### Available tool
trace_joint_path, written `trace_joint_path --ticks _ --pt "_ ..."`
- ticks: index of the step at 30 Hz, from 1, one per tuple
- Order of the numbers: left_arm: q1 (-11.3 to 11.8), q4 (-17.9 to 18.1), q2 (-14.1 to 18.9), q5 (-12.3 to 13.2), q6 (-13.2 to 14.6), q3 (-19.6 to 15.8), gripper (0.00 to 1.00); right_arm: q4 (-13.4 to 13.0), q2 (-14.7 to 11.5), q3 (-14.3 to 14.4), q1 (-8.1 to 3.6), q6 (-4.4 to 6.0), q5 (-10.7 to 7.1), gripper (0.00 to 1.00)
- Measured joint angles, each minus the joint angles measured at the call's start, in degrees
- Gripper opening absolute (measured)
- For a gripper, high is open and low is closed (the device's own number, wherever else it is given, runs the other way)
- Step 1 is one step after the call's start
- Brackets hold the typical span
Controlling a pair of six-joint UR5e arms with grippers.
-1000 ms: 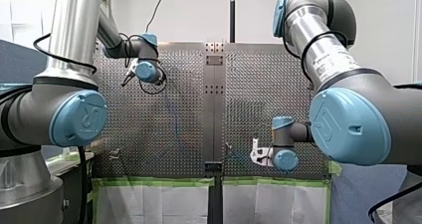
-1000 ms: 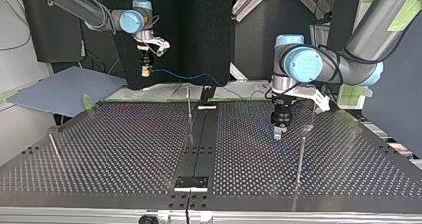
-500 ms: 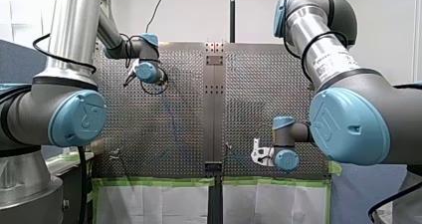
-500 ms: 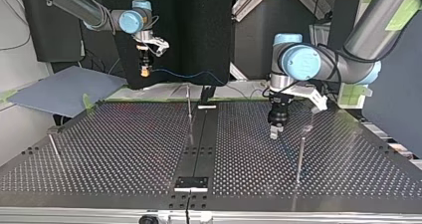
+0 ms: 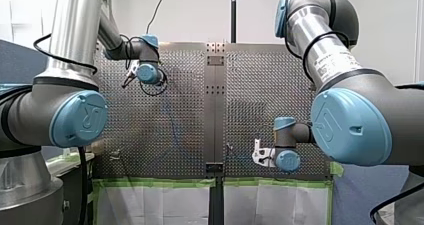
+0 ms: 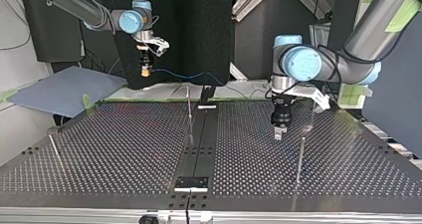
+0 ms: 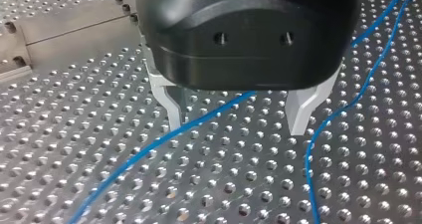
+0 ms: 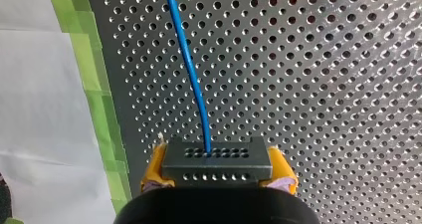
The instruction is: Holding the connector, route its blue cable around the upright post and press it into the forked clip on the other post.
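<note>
Top view, left to right.
- grey-blue flat board: lies beyond the table's far left corner.
- perforated metal table: a dark centre strip runs front to back.
- leftmost post: thin metal rod near the table's left edge, leaning slightly.
- my right gripper: high over the table's far edge, pointing down. Its yellow pads are closed tight on the two ends of the black rectangular connector, a block with rows of small holes.
- thin blue cable: leaves the connector's face, sags rightward past the centre, and lies on the table further on.
- middle post: thin metal rod, upright, just beside the centre strip. Whether the cable touches it cannot be told.
- my left gripper: black, pointing down, low over the table. Its metal fingers stand wide apart and grip nothing, with the cable running along the table between them.
- rightmost post: thin metal rod, upright, near my left gripper.
</note>
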Motion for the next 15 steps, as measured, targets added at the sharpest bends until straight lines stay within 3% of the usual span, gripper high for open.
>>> trace_joint_path --ticks 6,15 --pt "-0.3 0.1 -2.4 -0.4 -0.1 0.0 0.99 0.0 0.0 0.0 0.00 0.00 -0.01 0.00" --pt "-0.4 0.7 -4.6 -3.2 -0.7 -0.8 0.99 0.0 0.0 0.0 0.05 0.00 -0.01 0.00"
